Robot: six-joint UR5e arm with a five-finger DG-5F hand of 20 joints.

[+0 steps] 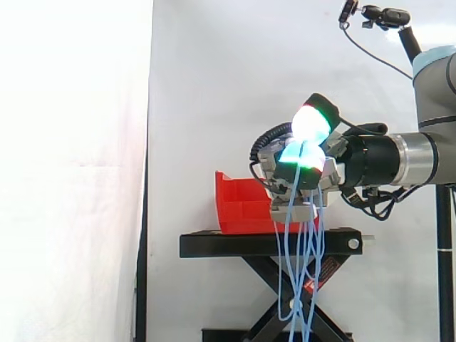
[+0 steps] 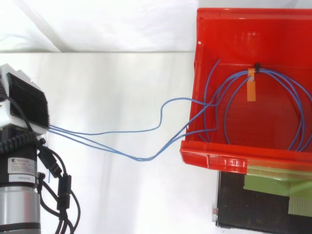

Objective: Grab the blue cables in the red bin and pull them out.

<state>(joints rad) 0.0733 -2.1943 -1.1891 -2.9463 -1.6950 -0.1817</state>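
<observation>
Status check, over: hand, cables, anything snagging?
Hand shut on blue cables, off to the side of the red bin. Strands run over the bin's rim; the rest lies coiled and tied inside. Nothing seen blocking the pull.

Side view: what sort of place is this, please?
Most likely a robot test bench in a lab or workshop. A plain white curtain hangs behind the work, a red bin sits on a black stand, and a robot hand grips blue cables.
</observation>
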